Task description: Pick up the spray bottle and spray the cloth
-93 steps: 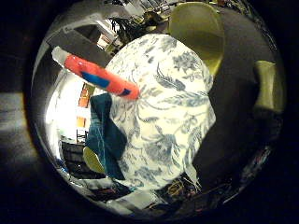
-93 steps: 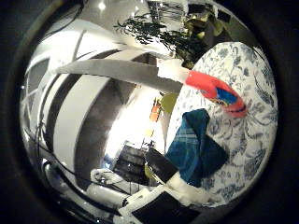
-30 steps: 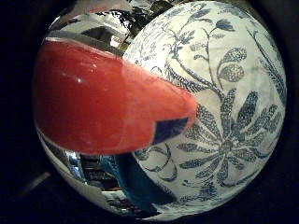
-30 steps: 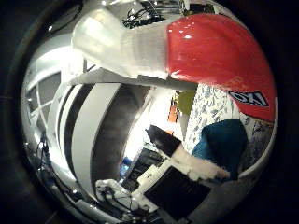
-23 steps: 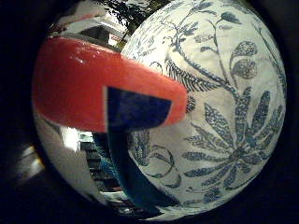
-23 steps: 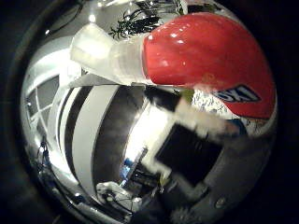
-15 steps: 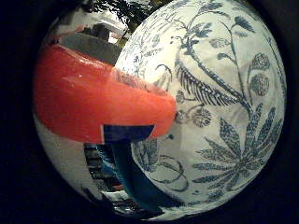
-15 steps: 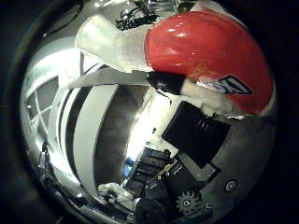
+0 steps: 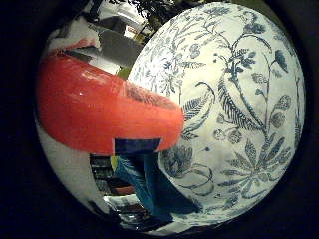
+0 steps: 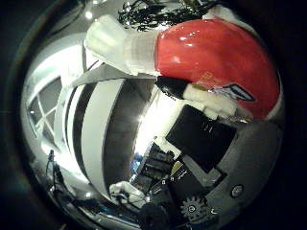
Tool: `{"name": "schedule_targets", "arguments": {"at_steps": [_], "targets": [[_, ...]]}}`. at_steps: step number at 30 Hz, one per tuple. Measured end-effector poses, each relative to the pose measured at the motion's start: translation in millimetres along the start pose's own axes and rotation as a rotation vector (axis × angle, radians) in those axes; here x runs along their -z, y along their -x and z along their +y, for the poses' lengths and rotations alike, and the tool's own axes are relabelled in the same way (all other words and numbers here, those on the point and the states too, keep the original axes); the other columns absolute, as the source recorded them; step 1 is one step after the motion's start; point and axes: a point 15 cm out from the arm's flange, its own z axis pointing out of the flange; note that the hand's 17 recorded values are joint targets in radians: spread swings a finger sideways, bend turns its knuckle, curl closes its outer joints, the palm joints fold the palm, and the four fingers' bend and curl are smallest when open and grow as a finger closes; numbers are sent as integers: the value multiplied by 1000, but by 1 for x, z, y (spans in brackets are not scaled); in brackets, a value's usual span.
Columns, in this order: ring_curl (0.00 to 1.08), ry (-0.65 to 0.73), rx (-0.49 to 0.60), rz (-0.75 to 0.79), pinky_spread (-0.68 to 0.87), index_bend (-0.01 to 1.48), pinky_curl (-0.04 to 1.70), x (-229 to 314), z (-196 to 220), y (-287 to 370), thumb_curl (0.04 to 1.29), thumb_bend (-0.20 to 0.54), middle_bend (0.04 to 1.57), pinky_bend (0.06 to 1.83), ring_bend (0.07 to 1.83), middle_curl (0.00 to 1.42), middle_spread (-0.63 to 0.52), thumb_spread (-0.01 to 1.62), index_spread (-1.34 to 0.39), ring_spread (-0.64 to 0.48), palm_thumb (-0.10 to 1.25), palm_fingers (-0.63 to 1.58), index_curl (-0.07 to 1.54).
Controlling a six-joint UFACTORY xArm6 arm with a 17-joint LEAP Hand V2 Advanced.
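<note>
Grasp step: bottle (image 9: 104, 117) lay on worktop (image 9: 239, 114), right against my palm. Robot hand (image 10: 211, 143) curling round it. Cloth (image 9: 149, 186) beside. Next: firm grip, lift, aim nozzle.

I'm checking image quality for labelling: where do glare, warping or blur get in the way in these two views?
Little finger side view: bottle has mild glare, tablecloth pattern bulges with lens warp. Thumb side view: bright highlights on the bottle, blown-out window behind, robot hand soft up close.
</note>
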Motion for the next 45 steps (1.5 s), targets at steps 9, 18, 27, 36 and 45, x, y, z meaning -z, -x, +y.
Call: {"name": "schedule_targets", "arguments": {"at_steps": [9, 18, 27, 36, 45], "targets": [[602, 253, 56, 232, -168, 1128, 597, 54, 8, 40, 790, -16, 1344, 1463, 1451, 616, -71, 645, -186, -157, 1110, 1200, 753], [596, 466, 108, 443, -181, 1130, 653, 80, 13, 112, 847, -17, 1354, 1431, 1453, 606, -70, 649, -187, -157, 1092, 1203, 756], [593, 663, 213, 666, -186, 1128, 691, 65, 34, 143, 873, -17, 1357, 1407, 1454, 601, -70, 658, -187, -157, 1082, 1203, 759], [592, 800, 362, 902, -190, 1126, 720, 54, 42, 181, 890, -18, 1359, 1388, 1454, 598, -70, 662, -188, -157, 1078, 1204, 762], [591, 850, 453, 1010, -192, 1119, 742, 38, 47, 205, 900, -18, 1360, 1376, 1456, 597, -70, 653, -190, -157, 1073, 1203, 767]]}}
